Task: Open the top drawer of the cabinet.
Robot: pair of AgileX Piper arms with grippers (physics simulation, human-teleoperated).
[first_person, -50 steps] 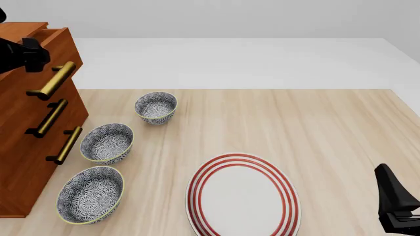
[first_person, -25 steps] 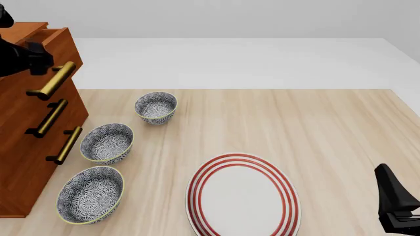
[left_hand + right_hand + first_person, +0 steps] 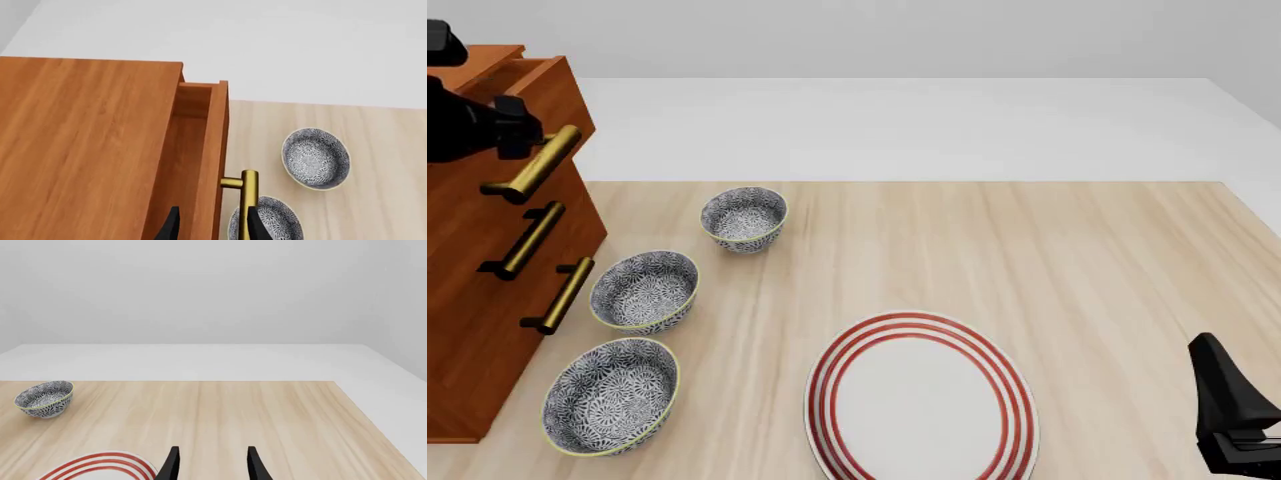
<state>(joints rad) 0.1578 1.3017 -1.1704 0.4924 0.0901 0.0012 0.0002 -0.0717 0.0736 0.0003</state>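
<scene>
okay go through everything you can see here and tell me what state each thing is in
top drawer: pulled partly out, nothing visible inside
two lower drawers: closed
left hand: open, fingers straddling the top drawer's front panel
right hand: open, holding nothing
three bowls: upright, empty
plate: flat on the table, empty

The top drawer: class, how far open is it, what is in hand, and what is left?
Done: the top drawer is partly out of the cabinet. In hand: the left end effector straddles the drawer front beside its brass handle. Left: drawing it fully out. The right end effector is idle.
</scene>
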